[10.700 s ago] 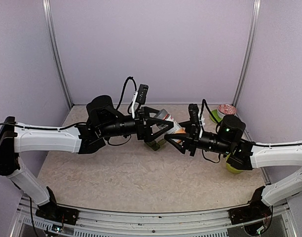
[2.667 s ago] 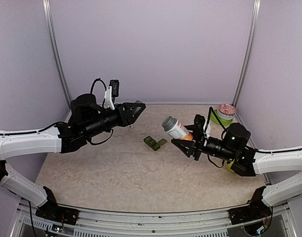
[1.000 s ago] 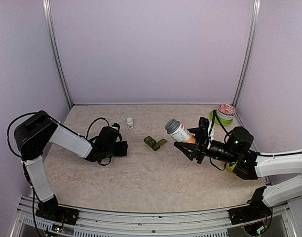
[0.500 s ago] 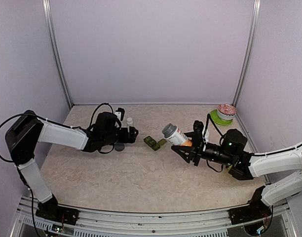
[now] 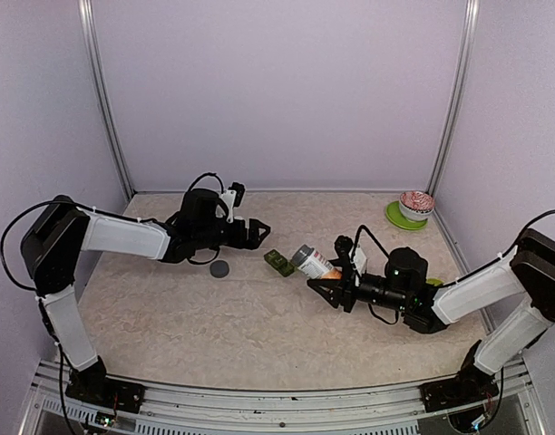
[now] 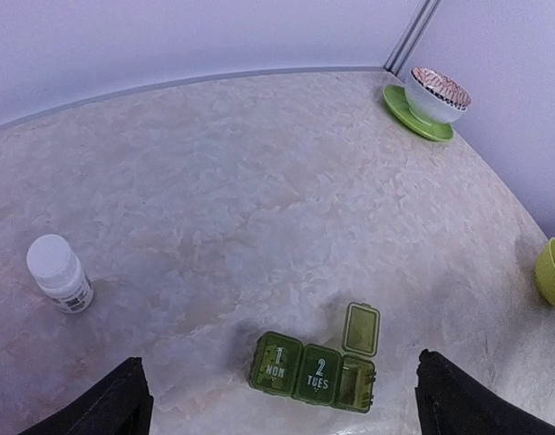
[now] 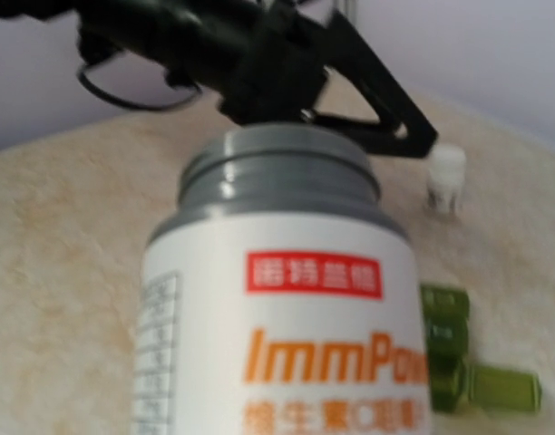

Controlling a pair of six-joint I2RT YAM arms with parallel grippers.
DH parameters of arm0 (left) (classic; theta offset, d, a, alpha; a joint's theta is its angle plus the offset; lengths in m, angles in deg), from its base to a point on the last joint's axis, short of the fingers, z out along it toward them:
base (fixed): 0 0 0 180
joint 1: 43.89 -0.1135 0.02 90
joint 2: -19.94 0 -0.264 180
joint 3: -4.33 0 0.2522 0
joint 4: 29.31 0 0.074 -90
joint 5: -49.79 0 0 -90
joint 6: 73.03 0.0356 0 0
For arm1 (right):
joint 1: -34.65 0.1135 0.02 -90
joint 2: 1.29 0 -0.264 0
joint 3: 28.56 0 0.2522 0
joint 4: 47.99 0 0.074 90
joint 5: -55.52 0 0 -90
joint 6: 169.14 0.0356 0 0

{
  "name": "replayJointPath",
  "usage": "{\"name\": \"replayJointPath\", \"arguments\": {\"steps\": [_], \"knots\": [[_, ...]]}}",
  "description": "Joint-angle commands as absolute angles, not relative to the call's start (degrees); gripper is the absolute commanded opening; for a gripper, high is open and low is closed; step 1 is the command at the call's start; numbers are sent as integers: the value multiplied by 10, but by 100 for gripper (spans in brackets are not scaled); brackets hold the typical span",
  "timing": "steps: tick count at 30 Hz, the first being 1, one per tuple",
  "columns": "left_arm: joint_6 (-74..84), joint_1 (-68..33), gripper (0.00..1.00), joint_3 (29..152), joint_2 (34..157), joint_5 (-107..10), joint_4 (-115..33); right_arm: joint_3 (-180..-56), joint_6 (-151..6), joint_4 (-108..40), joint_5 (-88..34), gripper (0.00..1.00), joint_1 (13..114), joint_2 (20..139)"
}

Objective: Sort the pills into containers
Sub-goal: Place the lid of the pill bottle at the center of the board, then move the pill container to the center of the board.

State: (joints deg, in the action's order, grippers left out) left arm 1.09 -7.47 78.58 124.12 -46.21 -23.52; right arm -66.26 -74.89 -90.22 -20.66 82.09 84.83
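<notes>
Left gripper (image 5: 257,233): jaws spread wide, nothing between them, hovering above the table (image 5: 169,317) with the pill organiser (image 6: 314,372) just ahead and below. Grey cap (image 5: 220,268) lies loose on the table beside that arm. Organiser: MON and TUES lids down, third cell open, its lid flipped back. Bottle (image 5: 308,260): uncapped, tilted, mouth towards the organiser and close to it; whether it is over the open cell I cannot tell. Right gripper (image 5: 325,276): jaws clamped on the bottle's body. Step in hand, as I judge it: pouring. Centre the mouth over the open cell first, then tip slowly so only a few pills drop. The free gripper could steady the organiser.
</notes>
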Motion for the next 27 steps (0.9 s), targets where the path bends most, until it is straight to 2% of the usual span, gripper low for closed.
{"name": "replayJointPath", "arguments": {"steps": [1, 14, 27], "knots": [[45, -77, 99, 795, 1270, -518, -201, -677, -729, -960, -235, 1, 812, 886], [88, -92, 99, 813, 1355, -608, -128, -716, -698, -956, -268, 1, 802, 973], [147, -114, 99, 872, 1439, -720, -113, -739, -693, -923, -263, 1, 799, 968]]}}
